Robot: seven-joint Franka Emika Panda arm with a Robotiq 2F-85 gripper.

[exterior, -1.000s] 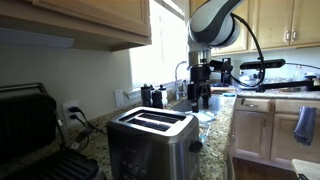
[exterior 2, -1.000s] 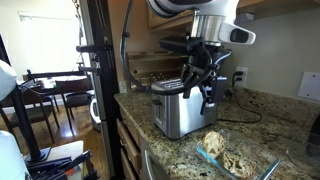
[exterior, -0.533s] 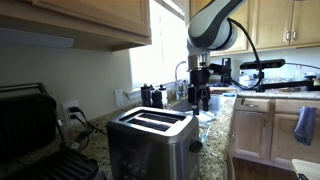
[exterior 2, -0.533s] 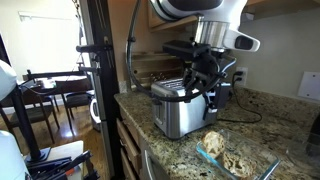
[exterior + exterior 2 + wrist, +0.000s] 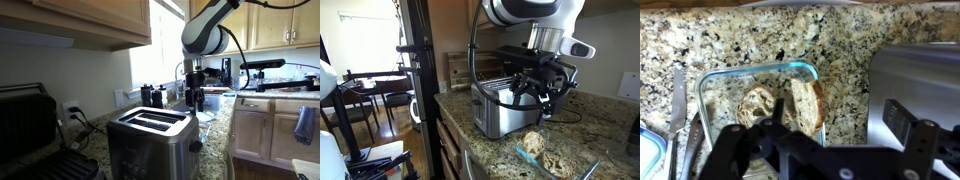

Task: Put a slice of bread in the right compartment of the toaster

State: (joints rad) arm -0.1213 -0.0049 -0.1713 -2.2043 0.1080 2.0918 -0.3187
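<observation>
The steel toaster (image 5: 150,138) with two long slots stands on the granite counter; it also shows in the other exterior view (image 5: 498,108) and at the right of the wrist view (image 5: 915,75). Golden-brown bread slices (image 5: 805,105) lie in a clear glass container (image 5: 710,85) beside the toaster; an exterior view shows them too (image 5: 533,143). My gripper (image 5: 837,116) is open and empty. It hangs above the counter between the container and the toaster, with its left finger over the nearest slice. It shows in both exterior views (image 5: 193,98) (image 5: 548,97).
A black contact grill (image 5: 30,125) stands beside the toaster. A knife (image 5: 678,100) and a blue lid (image 5: 648,150) lie left of the container. Wall cabinets (image 5: 90,20) hang above. A camera on a stand (image 5: 265,65) is near the counter's end.
The arm has moved slightly towards the glass container and has come a little lower. The gripper stays open and empty.
</observation>
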